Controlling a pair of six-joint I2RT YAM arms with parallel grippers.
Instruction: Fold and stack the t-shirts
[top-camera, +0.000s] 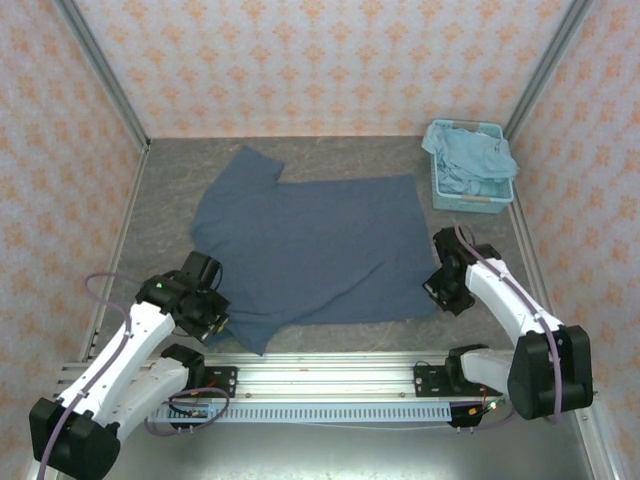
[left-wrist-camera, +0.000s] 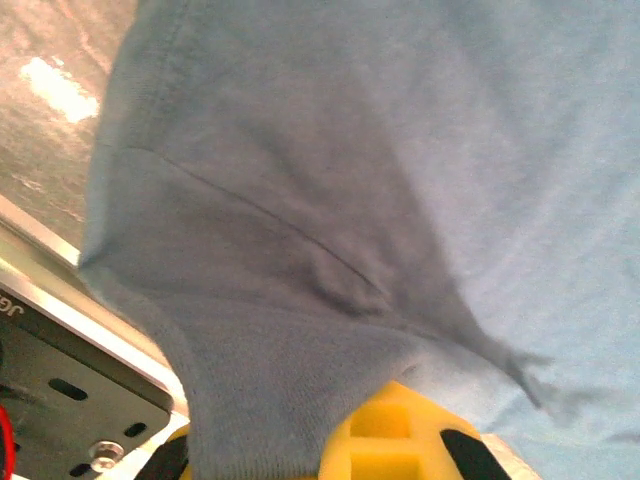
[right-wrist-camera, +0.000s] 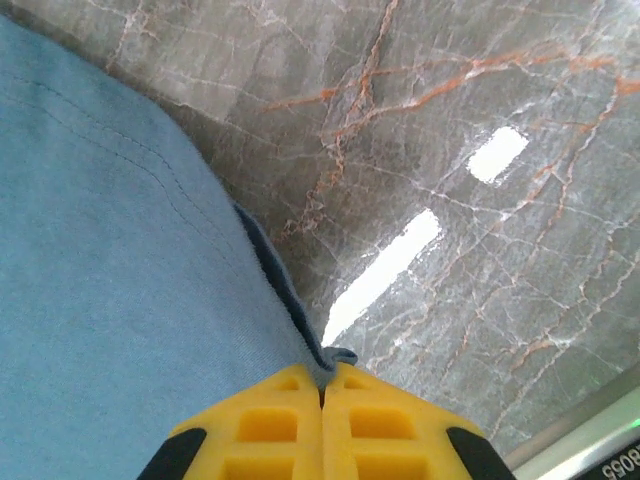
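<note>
The dark slate-blue t-shirt (top-camera: 310, 245) lies spread over the middle of the grey marbled desk (top-camera: 180, 180), mostly flat. One sleeve reaches toward the far left corner and the other toward the near left.

The left end effector (top-camera: 215, 322) sits at that near-left sleeve, close to the desk's near edge. From its wrist camera, the cloth (left-wrist-camera: 380, 180) drapes over the yellow fingers (left-wrist-camera: 400, 440) and creases run down into them. The jaws are fully closed with the sleeve fabric caught between them.

The right end effector (top-camera: 440, 292) is at the shirt's near-right corner, toward the desk's right edge. Its wrist camera shows the two yellow fingers (right-wrist-camera: 270, 425) pressed together, with a small fold of the shirt's hemmed edge (right-wrist-camera: 110, 300) nipped at their tips and bare desk (right-wrist-camera: 450, 150) beyond.

In the far right corner stands a light blue basket (top-camera: 470, 203), with the pale sky-blue t-shirt (top-camera: 475, 160) bunched inside and spilling over its rim, only a narrow gap from the dark shirt.
</note>
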